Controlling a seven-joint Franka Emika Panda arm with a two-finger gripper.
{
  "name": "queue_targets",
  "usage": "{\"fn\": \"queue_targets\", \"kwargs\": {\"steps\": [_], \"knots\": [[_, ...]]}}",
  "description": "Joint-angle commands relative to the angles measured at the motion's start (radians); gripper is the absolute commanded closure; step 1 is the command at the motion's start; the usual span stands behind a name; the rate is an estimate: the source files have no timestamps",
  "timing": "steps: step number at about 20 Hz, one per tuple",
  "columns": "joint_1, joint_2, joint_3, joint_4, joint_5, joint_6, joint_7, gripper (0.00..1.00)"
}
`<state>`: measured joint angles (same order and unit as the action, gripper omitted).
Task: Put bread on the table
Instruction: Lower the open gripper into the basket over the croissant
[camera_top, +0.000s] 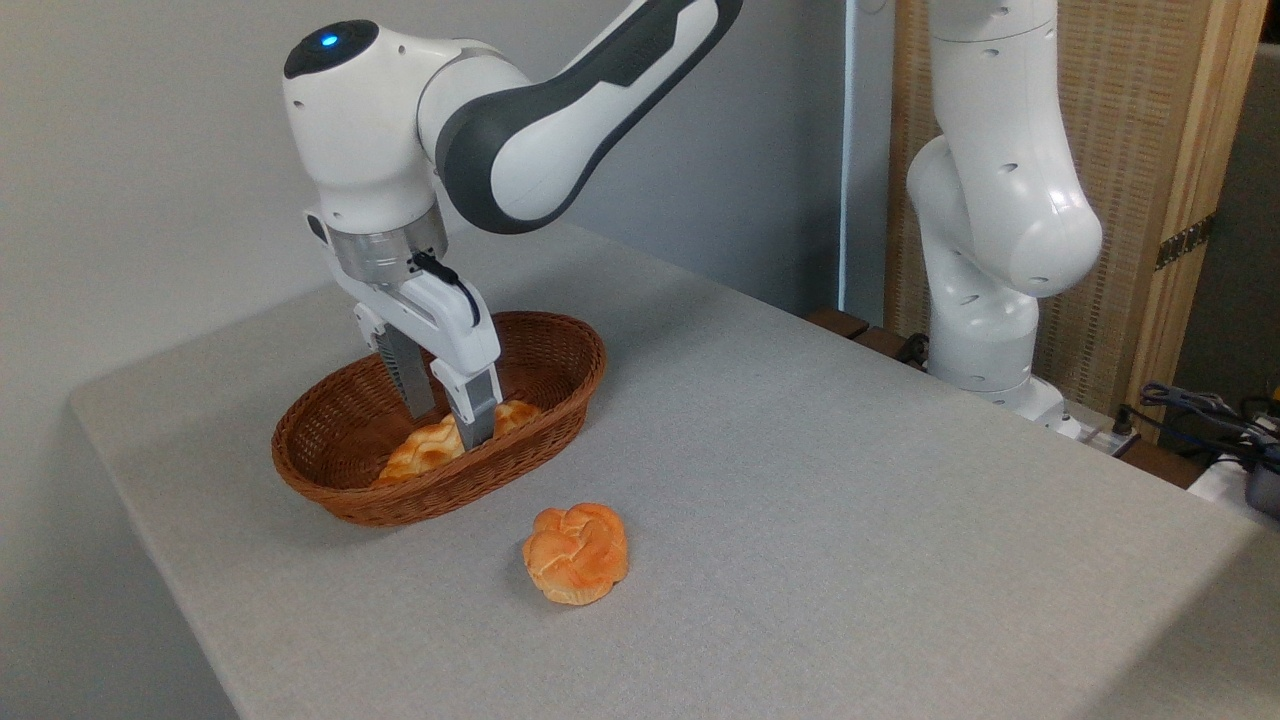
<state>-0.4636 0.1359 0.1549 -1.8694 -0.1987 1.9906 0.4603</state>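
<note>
The bread (428, 448), a golden braided loaf, lies inside the brown wicker basket (560, 395) on the left part of the table (820, 480). My gripper (451, 428) reaches down into the basket with its fingers apart, open. One finger stands behind the loaf and the other in front of its middle, hiding part of it. The loaf rests on the basket floor. I cannot tell whether the pads touch it.
A round orange knotted bun (577, 552) sits on the table in front of the basket. The arm's white base (990, 250) stands at the far right edge, with cables (1200, 405) beside it. The table edge runs close on the left and back.
</note>
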Motion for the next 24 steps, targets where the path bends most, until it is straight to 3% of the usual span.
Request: {"fn": "queue_targets", "kwargs": {"steps": [1,12,15,16,17,24], "knots": [[-0.006,0.013,-0.011,0.001,0.015,0.005,0.0,0.0],[-0.041,0.063,-0.028,0.001,0.019,0.008,-0.008,0.02],[-0.04,0.063,-0.028,0.001,0.019,0.008,-0.006,0.54],[-0.04,0.063,-0.028,0.001,0.019,0.008,-0.002,0.66],[-0.04,0.063,-0.028,0.001,0.019,0.008,0.001,0.7],[-0.04,0.063,-0.028,0.001,0.019,0.008,0.001,0.67]]}}
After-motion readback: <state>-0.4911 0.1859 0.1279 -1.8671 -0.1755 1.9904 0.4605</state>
